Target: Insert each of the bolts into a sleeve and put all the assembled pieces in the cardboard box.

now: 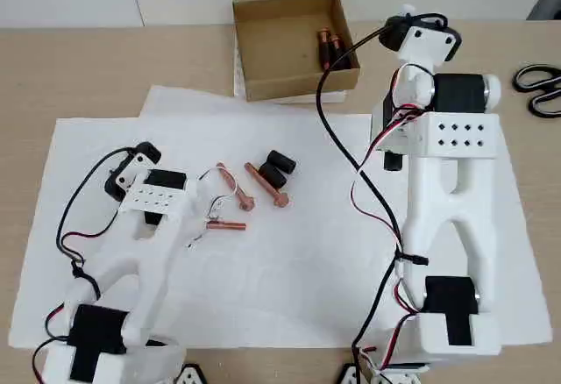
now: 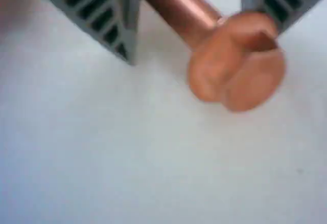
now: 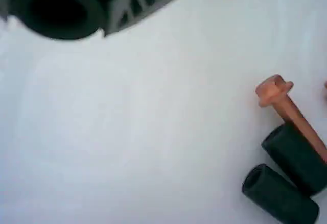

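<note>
The bolt (image 2: 235,65) is pinched by its shank in the left gripper (image 2: 202,35), head jutting out over the white paper (image 1: 289,279), while the right gripper (image 3: 61,4) clamps a black sleeve (image 3: 51,14) with its bore open, seemingly so both can be mated before reaching the cardboard box (image 1: 302,81).

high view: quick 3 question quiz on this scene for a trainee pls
1. True or false: the brown cardboard box already holds assembled copper-bolt-in-sleeve pieces.
2. How many loose black cylindrical sleeves lie on the white paper sheet? A one, B two, C four.
3. Fill in: the right hand holds a black ____.

Key: 1 true. 2 B. 3 sleeve.
</note>
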`<state>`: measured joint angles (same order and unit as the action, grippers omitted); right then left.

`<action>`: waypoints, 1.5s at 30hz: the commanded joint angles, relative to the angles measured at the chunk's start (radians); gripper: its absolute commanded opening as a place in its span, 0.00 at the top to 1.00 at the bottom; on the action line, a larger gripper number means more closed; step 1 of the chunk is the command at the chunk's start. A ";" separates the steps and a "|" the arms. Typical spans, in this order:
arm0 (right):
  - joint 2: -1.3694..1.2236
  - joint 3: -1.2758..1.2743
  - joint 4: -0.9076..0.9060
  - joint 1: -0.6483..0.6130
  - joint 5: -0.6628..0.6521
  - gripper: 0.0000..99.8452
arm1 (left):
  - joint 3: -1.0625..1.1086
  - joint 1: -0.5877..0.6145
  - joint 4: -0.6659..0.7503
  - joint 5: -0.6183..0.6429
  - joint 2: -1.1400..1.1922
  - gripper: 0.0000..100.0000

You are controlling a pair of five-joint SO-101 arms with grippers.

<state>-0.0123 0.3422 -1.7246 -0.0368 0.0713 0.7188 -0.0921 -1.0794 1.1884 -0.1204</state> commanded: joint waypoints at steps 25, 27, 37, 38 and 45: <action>0.013 0.006 -0.010 0.004 0.008 1.00 | -0.360 -0.006 -0.296 -0.620 -0.023 0.99; 0.013 0.006 -0.010 0.001 0.008 1.00 | -0.335 0.028 -0.250 -0.761 -0.021 0.99; 0.012 0.006 -0.010 -0.001 0.008 1.00 | -0.166 0.041 -0.066 -1.143 -0.023 0.99; 0.012 0.006 -0.010 -0.001 0.008 1.00 | -0.166 0.040 -0.066 -1.143 -0.023 0.98; 0.013 0.006 -0.012 -0.001 0.008 1.00 | -0.165 0.038 -0.063 -1.143 -0.021 0.87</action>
<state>-0.0123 0.3422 -1.7246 -0.0368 0.0713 0.5562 -0.0568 -1.1607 0.0499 -0.1189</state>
